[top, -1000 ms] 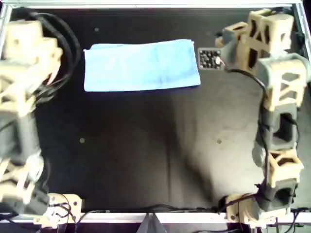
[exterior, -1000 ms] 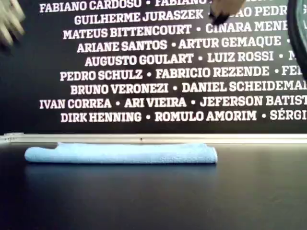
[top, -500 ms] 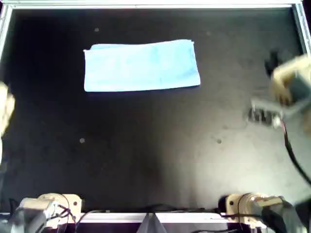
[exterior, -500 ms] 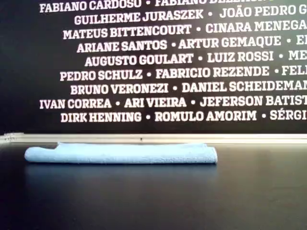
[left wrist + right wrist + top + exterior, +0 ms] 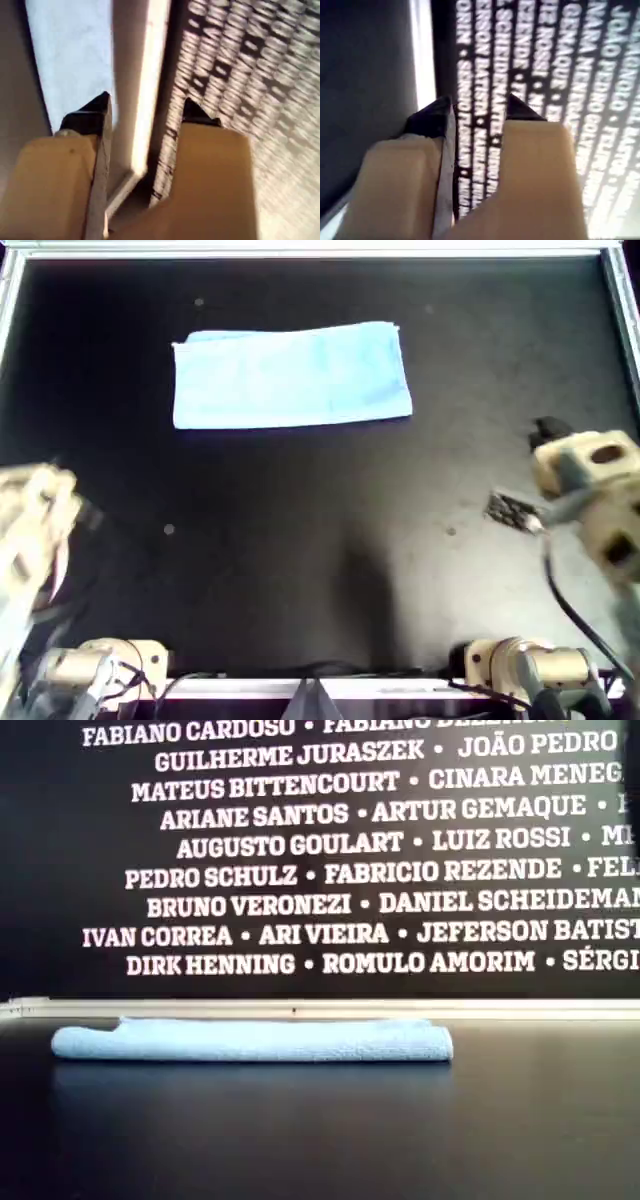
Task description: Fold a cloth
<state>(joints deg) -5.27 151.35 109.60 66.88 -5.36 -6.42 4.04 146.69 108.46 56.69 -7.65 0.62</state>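
A black surface (image 5: 300,570) with a lettered wall (image 5: 340,850) behind bears the folded cloth (image 5: 290,375) near its far edge. My first claw (image 5: 145,112) and my second claw (image 5: 477,112) each stand narrowly parted, holding nothing.

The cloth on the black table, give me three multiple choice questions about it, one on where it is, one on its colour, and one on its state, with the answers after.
1. Where does the cloth lie in the overhead view?
A. In the upper part of the table, left of centre
B. In the lower right corner
C. Hanging over the metal rim

2. What colour is the cloth?
A. Dark red
B. Pale sky blue
C. Yellow

3. What state is the cloth in?
A. Crumpled in a ball
B. Lifted off the table by fingers
C. Lying flat as a neat rectangle, with nothing touching it

Answers:
1. A, the overhead view shows it near the top edge, left of the middle.
2. B, both the overhead and exterior views show light blue fabric.
3. C, the exterior view shows it as a low flat band, and both arms are well away from it.
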